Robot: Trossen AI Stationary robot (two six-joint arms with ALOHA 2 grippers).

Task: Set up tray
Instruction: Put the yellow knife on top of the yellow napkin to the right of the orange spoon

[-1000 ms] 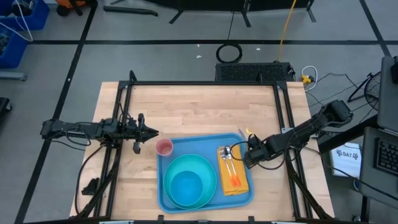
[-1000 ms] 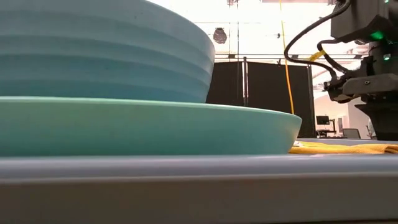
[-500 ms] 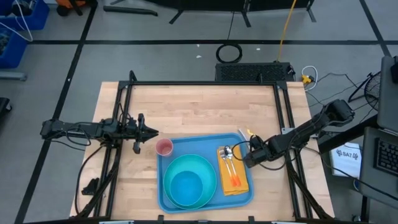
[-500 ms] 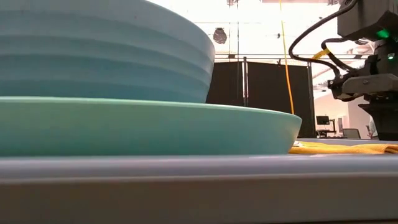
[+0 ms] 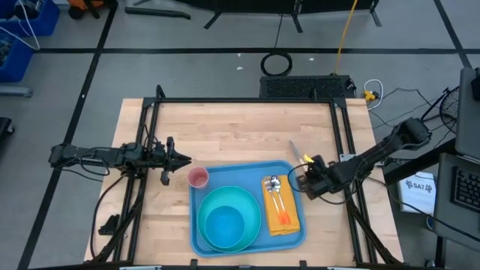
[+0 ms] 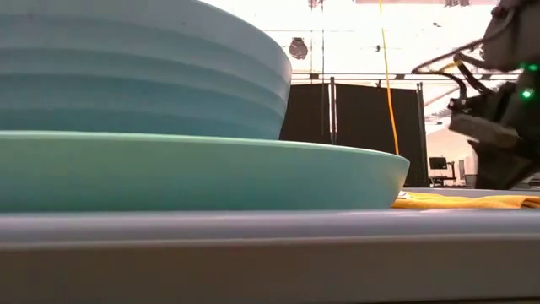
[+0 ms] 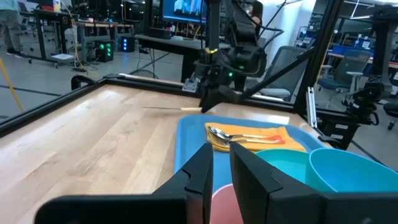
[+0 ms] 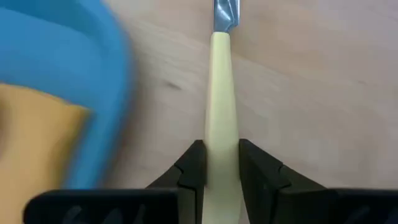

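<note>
The blue tray [image 5: 294,229] lies at the table's near middle. On it sit a turquoise plate [image 5: 253,226] carrying a bowl [image 5: 225,223], a pink cup [image 5: 198,177] in its far left corner, and a yellow napkin [image 5: 291,222] under a spoon [image 5: 274,187] and an orange-handled utensil [image 5: 283,216]. My right gripper [image 5: 307,164] is just off the tray's far right corner, shut on a knife [image 5: 296,151]. My left gripper [image 5: 185,159] is slightly open, left of the pink cup and apart from it. My right gripper pinches the knife's pale yellow handle [image 8: 221,124] between its two fingers [image 8: 194,163], which lie along the knife. It comes in low from the table's right side. The blade [image 8: 225,14] points away toward the far left; whether it rests on the wood cannot be told.
Black frame rails [image 5: 247,102] run along the table's far, left and right sides. Bare wood [image 5: 232,135] stretches between the tray and the far rail. In the low view the plate [image 6: 202,173] and bowl [image 6: 135,67] fill most of the picture.
My right gripper has shifted a little toward the table's far side and turned; in the low view it has tipped. The knife has turned with it, and its blade now points toward the far left beyond the tray's corner.
</note>
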